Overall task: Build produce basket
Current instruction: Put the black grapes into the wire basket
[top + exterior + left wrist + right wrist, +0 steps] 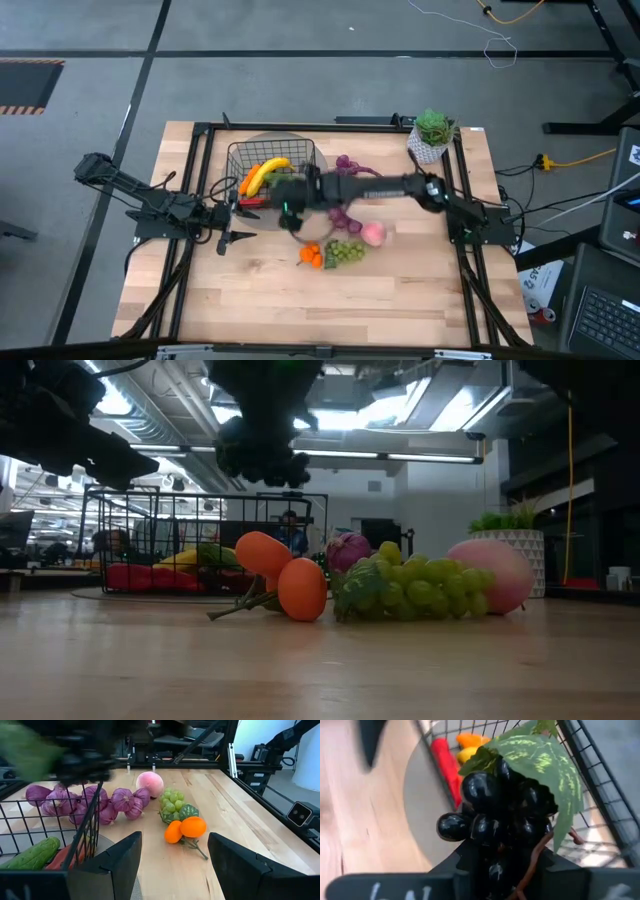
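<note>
The black wire basket (272, 165) stands on a grey round mat at the table's far middle. It holds a yellow banana (268, 170), red chillies (445, 762) and a cucumber (32, 855). My right gripper (290, 205) reaches in from the right and is shut on a bunch of dark grapes with a green leaf (505, 805) over the basket's near side. My left gripper (172, 865) is open and empty, just near of the basket's left corner (235, 225). Oranges (311, 255), green grapes (345, 251), a pink peach (373, 234) and purple bulbs (100, 802) lie on the table. My right gripper pinches the dark grape bunch between its two fingers at the bunch's end nearest the wrist (495, 865), beside the brown stem (535, 857). The bunch sticks out past the fingertips, lifted clear, with its leaf (545, 765) over the basket's wire wall.
A white pot with a green plant (431, 135) stands at the table's far right corner. A black frame rail (200, 180) runs along the table's edges. Bare wood lies along the near side (320, 310). People show in the room behind the basket in the low view.
</note>
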